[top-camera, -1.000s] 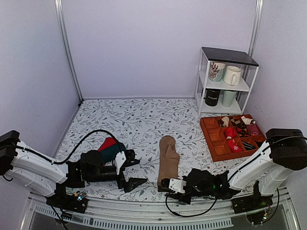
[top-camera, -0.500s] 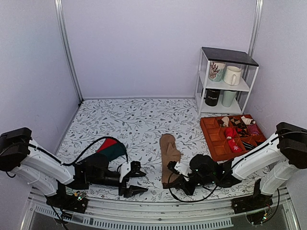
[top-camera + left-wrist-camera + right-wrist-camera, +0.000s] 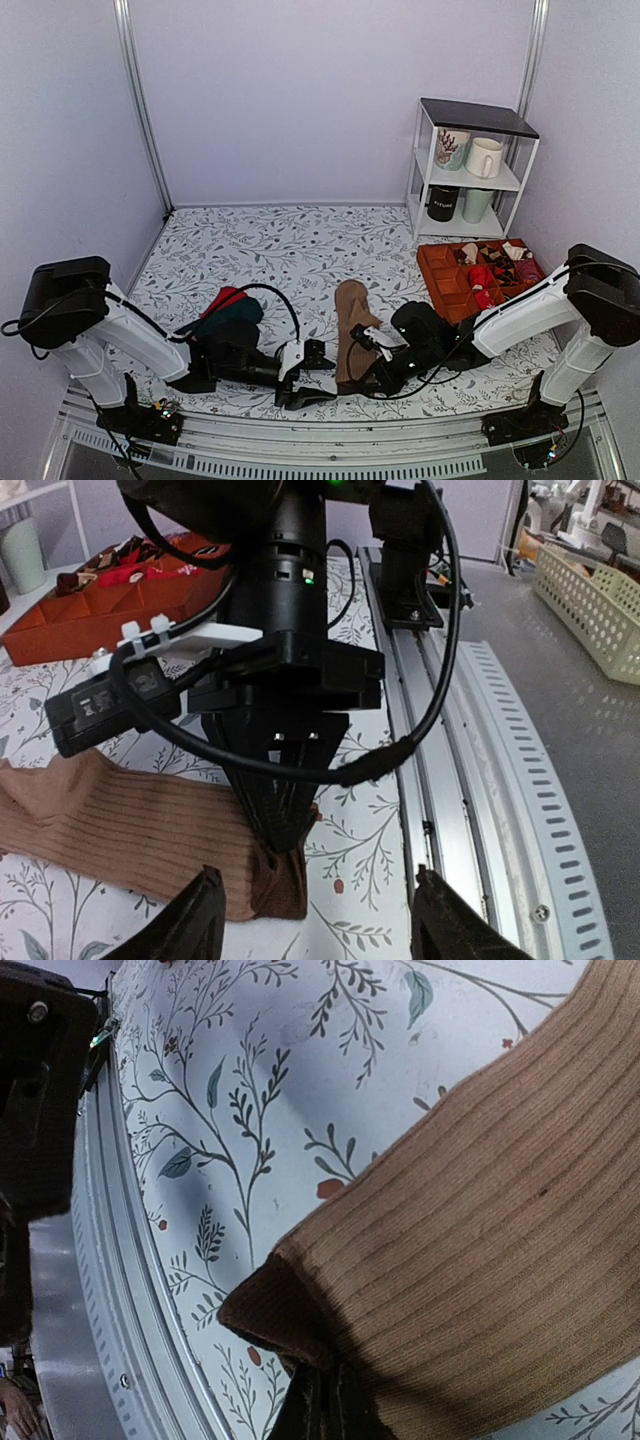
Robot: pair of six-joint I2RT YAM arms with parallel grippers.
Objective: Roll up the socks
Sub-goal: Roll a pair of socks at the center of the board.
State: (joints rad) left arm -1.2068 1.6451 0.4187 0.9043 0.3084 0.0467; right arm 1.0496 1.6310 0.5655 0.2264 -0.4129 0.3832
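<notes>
The tan-brown socks (image 3: 351, 325) lie as one flat strip at the table's middle front, rounded toe away from me. My right gripper (image 3: 355, 383) is shut on a corner of the near cuff end, which is lifted and folded a little; the right wrist view shows the ribbed knit (image 3: 480, 1230) pinched between my right gripper's (image 3: 330, 1405) closed jaws. My left gripper (image 3: 325, 375) is open and empty just left of that cuff end. In the left wrist view its fingers (image 3: 195, 920) flank the pinched sock corner (image 3: 275, 875).
Red and dark green socks (image 3: 230, 310) lie behind my left arm. An orange divided tray (image 3: 446, 297) with small rolled socks stands at the right, and a white shelf with mugs (image 3: 470, 170) behind it. The metal rail (image 3: 330, 445) runs along the near edge.
My left gripper moved right, up to the socks' near end. My right gripper moved slightly forward onto the cuff and closed on it; the socks' near end is now bunched.
</notes>
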